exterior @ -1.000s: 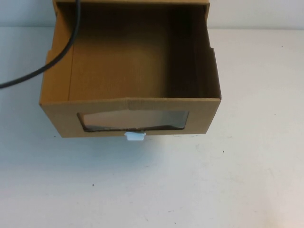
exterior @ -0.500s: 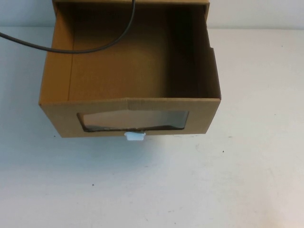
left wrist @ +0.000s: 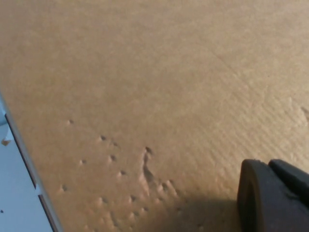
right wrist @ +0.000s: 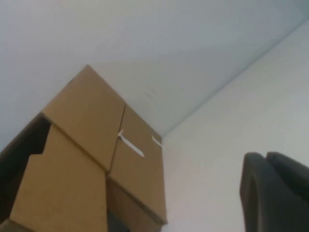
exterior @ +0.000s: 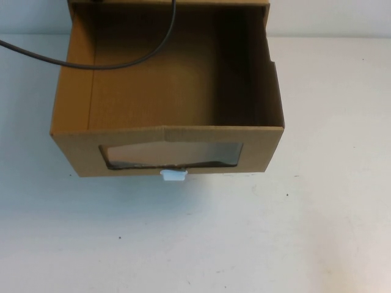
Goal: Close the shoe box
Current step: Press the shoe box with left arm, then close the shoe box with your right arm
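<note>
**Shoe box [exterior: 165,110], open, on white worktop [exterior: 293,232]**

Lid up at the far edge. Left gripper [left wrist: 275,198] close against the cardboard; right gripper [right wrist: 275,193] well apart, beside the box. Black cable [exterior: 110,64] crosses the interior.

An open brown shoe box [exterior: 165,91] sits on the white desk [exterior: 317,232], its windowed front wall facing the robot (white tab [exterior: 173,176] beneath). A black cable [exterior: 131,62] droops across its back-left interior.

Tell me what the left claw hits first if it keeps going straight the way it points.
Probably the cardboard panel of the shoe box: it fills the left wrist view just ahead of the left claw. Depth is unclear. The right claw is off to the box's side, over the table.
</note>
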You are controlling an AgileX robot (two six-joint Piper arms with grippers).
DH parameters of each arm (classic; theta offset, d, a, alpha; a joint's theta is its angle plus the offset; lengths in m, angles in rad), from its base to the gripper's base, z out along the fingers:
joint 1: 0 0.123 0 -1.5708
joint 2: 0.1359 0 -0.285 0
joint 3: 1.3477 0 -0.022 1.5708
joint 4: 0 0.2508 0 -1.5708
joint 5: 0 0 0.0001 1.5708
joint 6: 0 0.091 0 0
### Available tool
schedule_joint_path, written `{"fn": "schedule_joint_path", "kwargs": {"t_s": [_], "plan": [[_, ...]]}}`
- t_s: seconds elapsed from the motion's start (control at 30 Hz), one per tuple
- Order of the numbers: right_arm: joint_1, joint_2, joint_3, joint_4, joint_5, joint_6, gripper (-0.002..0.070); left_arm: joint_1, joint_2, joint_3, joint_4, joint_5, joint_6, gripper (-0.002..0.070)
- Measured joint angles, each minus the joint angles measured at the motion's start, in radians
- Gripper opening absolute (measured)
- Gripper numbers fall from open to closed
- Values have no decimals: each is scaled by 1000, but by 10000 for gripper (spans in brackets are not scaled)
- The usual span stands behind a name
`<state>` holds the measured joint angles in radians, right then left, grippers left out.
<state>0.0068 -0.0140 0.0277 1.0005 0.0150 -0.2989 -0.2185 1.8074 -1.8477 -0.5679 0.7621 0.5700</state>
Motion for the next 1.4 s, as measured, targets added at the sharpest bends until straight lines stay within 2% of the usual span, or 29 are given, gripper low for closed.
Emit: {"fn": "schedule_joint_path", "kwargs": {"t_s": [0.07,0.2,0.4,0.63,0.7,0.8,0.97,1.1,1.2,1.4], "plan": [[0,0,-13,26,60,0,-11,0,0,0,7,0,0,-2],[0,66,-163,-1,349,-4,-11,0,0,0,21,0,0,-2],[0,424,-507,-163,792,-42,-11,0,0,-1,28,0,0,-2],[11,816,-847,-214,1010,-153,-11,0,0,-2,30,0,0,-2],[61,910,-925,-230,1016,-155,-11,0,0,-2,30,0,0,-2],[196,1013,-1005,-266,982,-146,-10,0,0,-2,30,0,0,-2],[528,1122,-1070,-405,803,-21,-11,0,0,-2,30,0,-2,-2],[735,1207,-1079,-471,630,44,-11,0,0,-2,30,0,-2,-2],[793,1297,-1105,-478,527,61,-11,0,0,-2,30,0,-2,-2],[800,1458,-1219,-492,460,67,-11,0,0,-2,30,0,-2,-2]]}}
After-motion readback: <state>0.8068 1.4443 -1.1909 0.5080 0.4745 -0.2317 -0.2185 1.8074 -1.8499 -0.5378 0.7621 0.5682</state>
